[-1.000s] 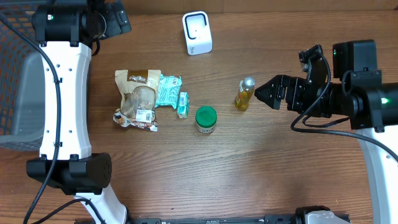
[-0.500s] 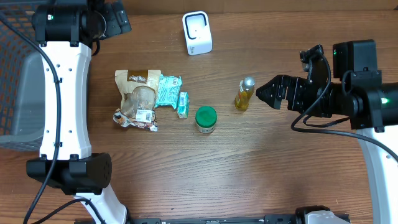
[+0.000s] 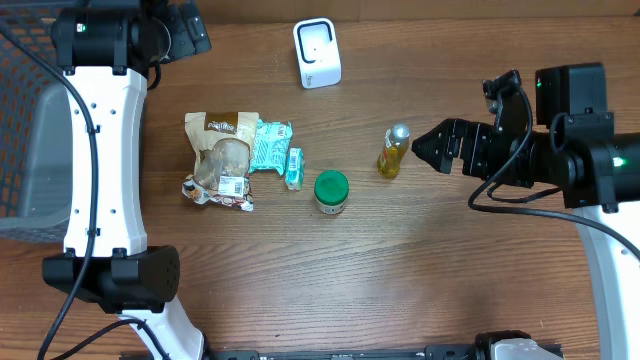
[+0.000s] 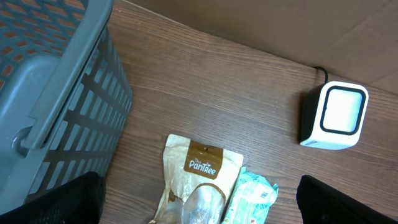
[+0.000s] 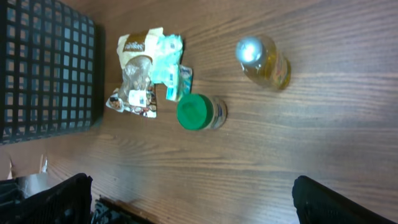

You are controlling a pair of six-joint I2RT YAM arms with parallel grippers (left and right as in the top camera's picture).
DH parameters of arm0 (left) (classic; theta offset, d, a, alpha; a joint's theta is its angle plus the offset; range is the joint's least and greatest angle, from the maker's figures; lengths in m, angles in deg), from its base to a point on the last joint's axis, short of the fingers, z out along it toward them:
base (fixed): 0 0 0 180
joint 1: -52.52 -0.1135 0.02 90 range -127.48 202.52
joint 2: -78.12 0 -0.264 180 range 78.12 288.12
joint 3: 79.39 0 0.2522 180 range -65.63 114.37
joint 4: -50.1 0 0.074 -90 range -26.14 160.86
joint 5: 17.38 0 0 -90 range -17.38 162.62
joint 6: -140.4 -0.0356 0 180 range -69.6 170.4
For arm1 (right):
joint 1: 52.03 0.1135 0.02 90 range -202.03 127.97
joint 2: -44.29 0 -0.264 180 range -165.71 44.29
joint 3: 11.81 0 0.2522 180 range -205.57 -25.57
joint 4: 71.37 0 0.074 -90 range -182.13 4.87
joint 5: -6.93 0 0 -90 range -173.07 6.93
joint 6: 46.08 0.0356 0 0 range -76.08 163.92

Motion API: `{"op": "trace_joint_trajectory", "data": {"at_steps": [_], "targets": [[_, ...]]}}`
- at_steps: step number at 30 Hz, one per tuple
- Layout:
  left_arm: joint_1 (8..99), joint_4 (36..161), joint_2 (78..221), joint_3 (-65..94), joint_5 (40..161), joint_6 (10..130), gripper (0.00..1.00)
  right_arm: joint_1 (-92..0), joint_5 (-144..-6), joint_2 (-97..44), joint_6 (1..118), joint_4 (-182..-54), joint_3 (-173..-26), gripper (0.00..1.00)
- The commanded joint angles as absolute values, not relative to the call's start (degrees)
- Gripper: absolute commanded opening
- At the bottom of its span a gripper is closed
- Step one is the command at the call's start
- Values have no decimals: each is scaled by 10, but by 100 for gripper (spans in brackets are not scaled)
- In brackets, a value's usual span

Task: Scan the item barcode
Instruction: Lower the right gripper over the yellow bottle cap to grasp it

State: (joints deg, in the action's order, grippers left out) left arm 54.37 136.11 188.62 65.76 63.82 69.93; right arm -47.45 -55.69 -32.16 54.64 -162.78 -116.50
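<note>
Showing three packets (image 3: 268, 146), one jar (image 3: 331, 190), one bottle (image 3: 394, 151), one scanner (image 3: 317, 53), both jaws apart

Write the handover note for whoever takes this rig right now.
Left claw: open, empty, beside the basket.
Right claw: open, empty, just right of the yellow bottle, with a small gap between them.
Scanner stands at the table's far side. Snack bag, teal packet and green-lidded jar lie left of the bottle.
Done: nothing is held and no item is at the scanner.
Left: grasp an item, likely the bottle, and show its barcode to the scanner.
</note>
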Motion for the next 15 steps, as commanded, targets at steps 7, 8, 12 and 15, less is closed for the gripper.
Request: {"op": "trace_joint_trajectory", "data": {"at_steps": [7, 8, 12, 15], "targets": [[544, 1361, 1883, 669, 637, 701, 99, -475, -563, -324, 544, -1632, -1173, 100], [544, 1361, 1883, 669, 637, 701, 100, -475, -563, -324, 544, -1631, -1170, 100], [544, 1361, 1883, 669, 637, 701, 99, -475, -562, -324, 535, -1633, -1162, 100], [544, 1361, 1883, 669, 637, 701, 100, -475, -563, -325, 528, -1634, -1152, 98]]}}
